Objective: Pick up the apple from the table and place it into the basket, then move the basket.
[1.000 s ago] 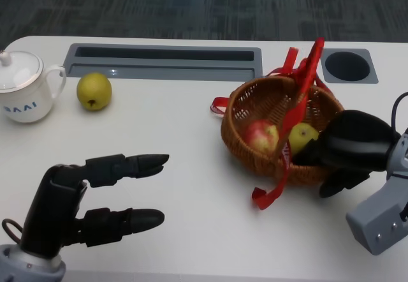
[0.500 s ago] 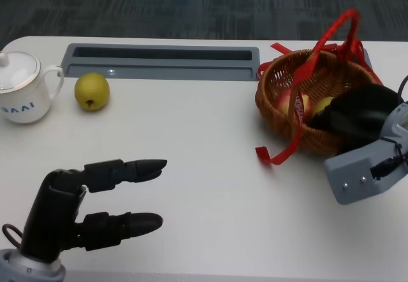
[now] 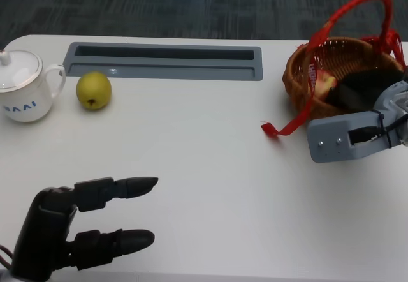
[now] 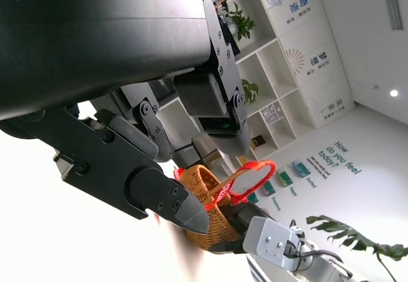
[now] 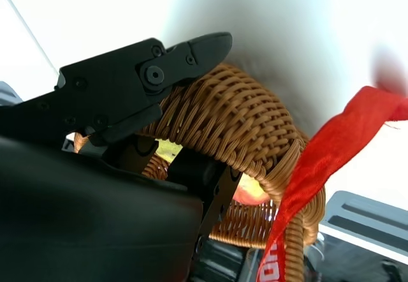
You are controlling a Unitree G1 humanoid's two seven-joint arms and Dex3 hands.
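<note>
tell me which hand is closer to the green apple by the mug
Left. The left hand hangs open over the table's near edge, with bare table between it and the green apple. The right hand grips the basket rim at the table's far right.

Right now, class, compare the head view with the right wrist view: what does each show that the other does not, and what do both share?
Only the head view shows the white cup, the green apple on the table, the grey tray slot and the left hand, open and holding nothing. Only the right wrist view shows, up close, the right hand's fingers gripping the basket's woven rim, one outside and others inside. Both show the wicker basket, its red ribbon, fruit inside it, and the right hand.
</note>
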